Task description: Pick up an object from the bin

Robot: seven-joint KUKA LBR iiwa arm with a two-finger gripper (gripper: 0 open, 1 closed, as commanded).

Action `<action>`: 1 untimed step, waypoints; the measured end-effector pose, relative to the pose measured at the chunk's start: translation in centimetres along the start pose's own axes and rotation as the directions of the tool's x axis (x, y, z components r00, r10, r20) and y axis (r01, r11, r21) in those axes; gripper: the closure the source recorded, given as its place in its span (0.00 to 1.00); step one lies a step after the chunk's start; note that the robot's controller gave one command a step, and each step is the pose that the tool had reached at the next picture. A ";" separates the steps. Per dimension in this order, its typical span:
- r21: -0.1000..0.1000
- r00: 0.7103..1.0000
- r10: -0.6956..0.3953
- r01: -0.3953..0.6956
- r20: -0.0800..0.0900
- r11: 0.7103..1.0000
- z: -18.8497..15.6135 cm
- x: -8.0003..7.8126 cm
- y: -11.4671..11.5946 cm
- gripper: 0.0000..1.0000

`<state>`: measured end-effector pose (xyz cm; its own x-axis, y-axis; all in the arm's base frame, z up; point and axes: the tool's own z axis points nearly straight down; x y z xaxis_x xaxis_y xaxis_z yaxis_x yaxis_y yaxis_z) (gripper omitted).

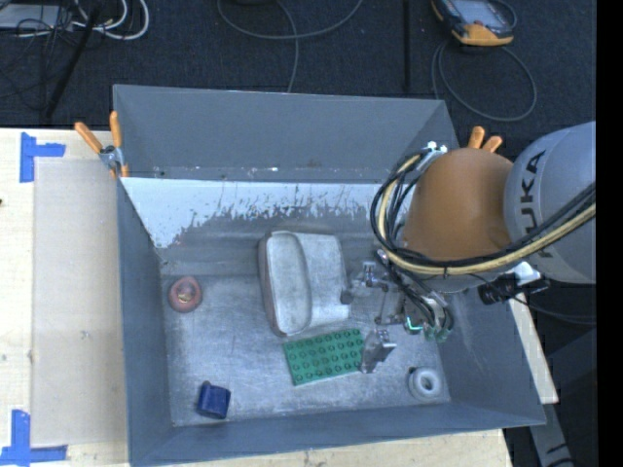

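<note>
The gripper (368,319) stands low over the right half of the bin floor with its jaws spread wide. One metal finger (357,286) is toward the back and the other is toward the front, with a clear gap between them. Nothing can be seen clamped in that gap. The front finger comes down at the right-hand end of a flat green studded plate (324,356), touching it or just beside it; which of the two cannot be told. The back finger is against or just beside the right flank of a pale grey, rounded, cushion-like block (292,280). The green plate lies tilted on the floor, just in front of the pale block and reaching leftward from the jaws, so only its right edge sits under the gripper. The pale block lies behind and to the left of the jaws, near the middle of the bin, with its long side running front to back. Near the front right corner and close to the gripper, a small grey-white ring (424,383) lies flat and apart from the green plate. Well away on the left side, a small pink round thing (184,294) sits by the left wall, and a little dark blue block (213,399) lies near the front left corner. Above the gripper are the wrist's orange cover (458,207) and looped cables (391,212), and the arm enters over the right wall of the grey bin (292,134).
</note>
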<state>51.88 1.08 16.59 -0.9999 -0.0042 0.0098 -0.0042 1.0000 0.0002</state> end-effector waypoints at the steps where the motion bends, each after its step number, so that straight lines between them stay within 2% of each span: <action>1: 0.003 0.996 -0.082 0.082 0.022 0.997 5.9 -2.5 0.6 0.00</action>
<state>54.33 1.65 10.67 -0.9962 -0.0859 -0.0121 -0.0859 0.9963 -0.0018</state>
